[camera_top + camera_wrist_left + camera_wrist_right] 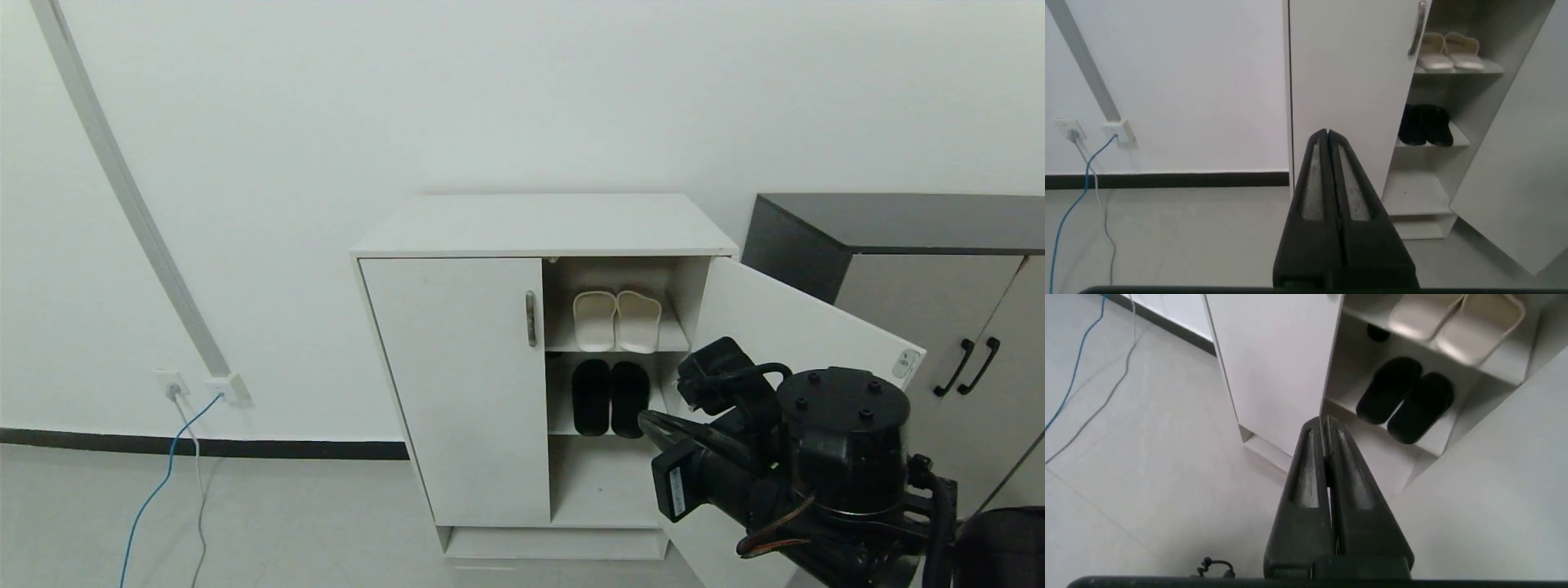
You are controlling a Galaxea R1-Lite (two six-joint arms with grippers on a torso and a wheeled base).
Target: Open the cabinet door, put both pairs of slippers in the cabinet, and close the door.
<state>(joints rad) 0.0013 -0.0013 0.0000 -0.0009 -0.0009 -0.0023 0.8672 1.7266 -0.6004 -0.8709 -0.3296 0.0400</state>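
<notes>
The white cabinet (543,224) stands against the wall with its left door (453,384) closed and its right door (784,327) swung open. White slippers (616,320) lie side by side on the upper shelf. Black slippers (610,398) lie on the shelf below. My right arm is low in front of the open door. Its gripper (1327,420) is shut on nothing and points at the cabinet, near the black slippers (1404,390). My left gripper (1327,132) is also shut and empty. It hangs above the floor, aimed at the closed door (1351,106).
A grey cabinet (939,302) with a dark top and black handles stands just right of the open door. Wall sockets (196,384) with a blue cable (155,490) trailing to the floor are at the left. Bare floor lies before the cabinet.
</notes>
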